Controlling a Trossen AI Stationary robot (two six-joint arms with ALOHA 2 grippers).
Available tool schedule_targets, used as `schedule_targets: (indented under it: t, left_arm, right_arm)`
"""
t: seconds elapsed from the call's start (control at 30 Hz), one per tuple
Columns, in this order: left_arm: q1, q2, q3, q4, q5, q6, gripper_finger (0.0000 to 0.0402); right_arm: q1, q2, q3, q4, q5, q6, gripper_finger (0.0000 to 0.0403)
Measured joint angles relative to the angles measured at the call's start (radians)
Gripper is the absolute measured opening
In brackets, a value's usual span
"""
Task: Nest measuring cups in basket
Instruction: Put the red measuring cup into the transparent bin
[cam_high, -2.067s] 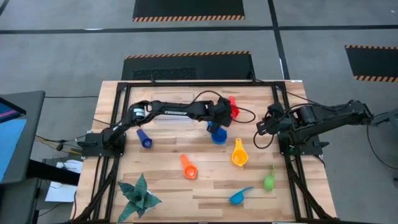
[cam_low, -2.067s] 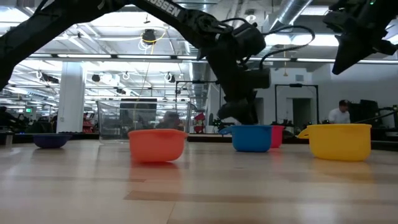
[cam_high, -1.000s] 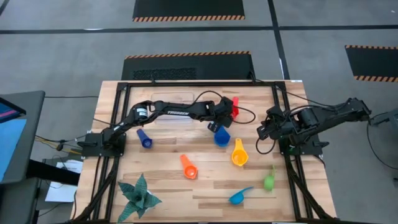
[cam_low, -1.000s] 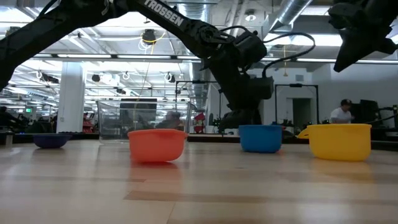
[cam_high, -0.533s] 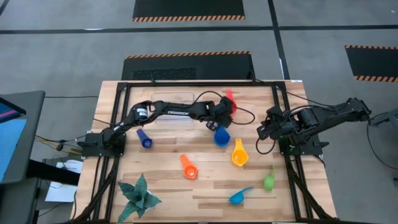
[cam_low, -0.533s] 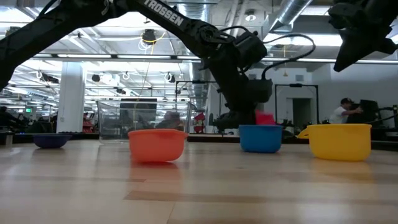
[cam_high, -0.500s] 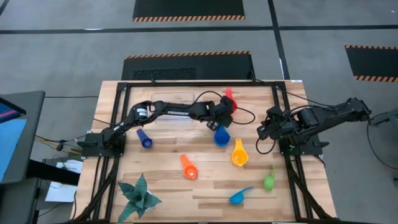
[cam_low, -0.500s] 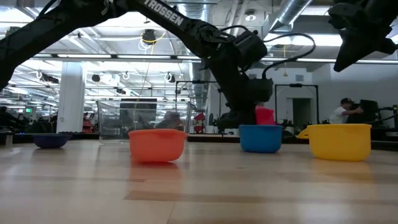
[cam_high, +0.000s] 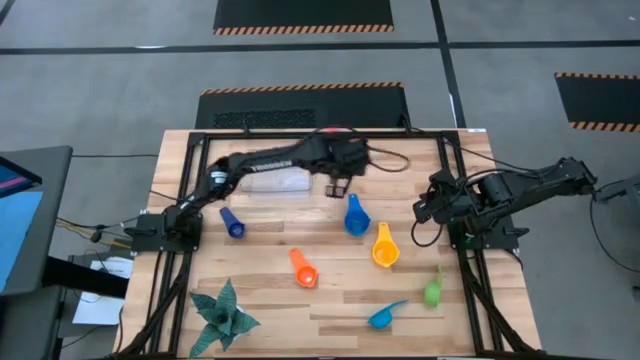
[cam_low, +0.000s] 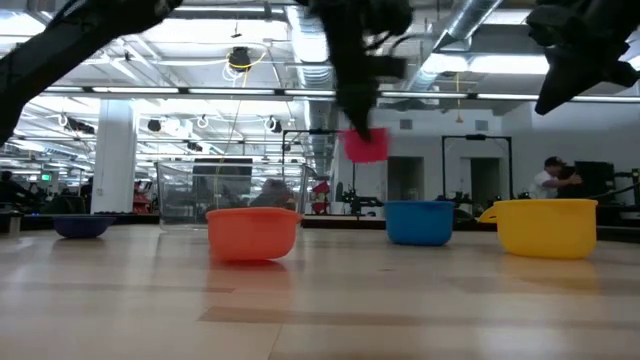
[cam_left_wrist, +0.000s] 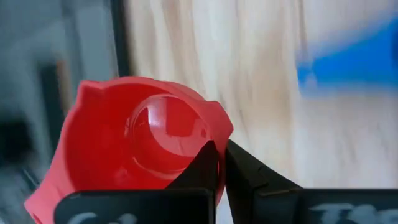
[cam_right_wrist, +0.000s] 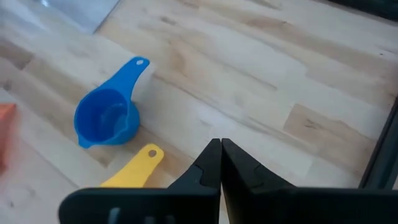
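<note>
While aloft, red measuring cup (cam_left_wrist: 140, 146) (glossy, round) sits in left gripper (cam_left_wrist: 221, 163).

Red cup (cam_left_wrist: 143, 149), blue cup (cam_high: 354, 216), yellow cup (cam_high: 384, 247), orange cup (cam_high: 303, 268), green cup (cam_high: 433, 289).

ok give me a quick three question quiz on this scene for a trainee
1. True or false: the left gripper holds the red cup above the table.
2. Which cup lies nearest the paper plant: A orange, B yellow, C green?
3. Fill in: the right gripper is ____ and holds nothing.

Key: 1 true; 2 A; 3 shut
</note>
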Motion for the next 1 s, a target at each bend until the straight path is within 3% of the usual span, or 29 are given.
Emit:
schedule_targets:
  t: [0.17,0.3,0.47,0.6,0.77,0.87,1.0]
  left_arm:
    - [0.004,-0.105,-0.023,-0.342,-0.027,-0.421,0.0001]
    - [0.008,-0.201,-0.090,-0.296,0.006,-0.662,0.0000]
    - [0.019,-0.298,-0.255,-0.314,-0.074,-0.826,0.0000]
    - [0.031,-0.388,-0.515,-0.211,-0.058,-0.913,0.0000]
    - [0.061,-0.487,-0.787,0.152,0.040,-1.018,0.0000]
    - [0.093,-0.496,-0.858,0.245,0.052,-1.116,0.0000]
    - [0.134,-0.498,-0.882,0.307,0.045,-1.134,0.0000]
  right_arm:
    - [0.000,0.000,0.000,0.007,0.054,0.001,0.0021]
    - [-0.008,0.000,0.000,0.032,0.077,-0.011,0.0027]
    - [-0.015,-0.001,0.000,0.043,0.077,-0.021,0.0027]
    - [-0.015,-0.001,0.000,0.043,0.076,-0.057,0.0023]
    - [-0.015,-0.001,0.000,0.045,0.071,-0.094,0.0025]
    - [-0.015,-0.001,0.000,0.045,0.054,-0.102,0.0028]
    - [-0.011,-0.001,0.000,0.045,0.048,-0.112,0.0027]
